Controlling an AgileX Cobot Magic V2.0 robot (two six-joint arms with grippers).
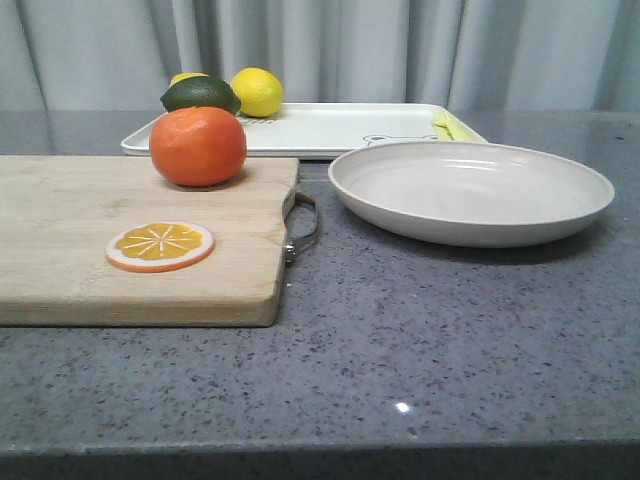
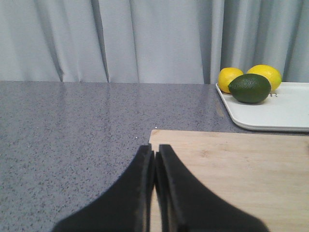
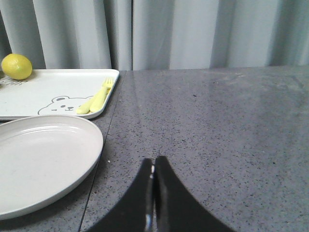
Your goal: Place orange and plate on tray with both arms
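Note:
The orange (image 1: 198, 146) rests on the far part of a wooden cutting board (image 1: 60, 260). The off-white plate (image 1: 470, 190) lies on the grey counter to the right of the board. Behind both sits the white tray (image 1: 330, 128), its bear drawing (image 3: 62, 103) showing in the right wrist view. Neither gripper appears in the front view. My left gripper (image 2: 155, 151) is shut and empty, over the board's corner (image 2: 159, 133). My right gripper (image 3: 153, 164) is shut and empty, over bare counter beside the plate (image 3: 38, 159).
An orange slice (image 1: 160, 246) lies on the board. A dark green fruit (image 1: 201, 95) and two lemons (image 1: 258, 91) sit at the tray's left end, and a yellow fork (image 3: 99, 96) lies near its right edge. The board has a metal handle (image 1: 303, 225). Grey curtains hang behind.

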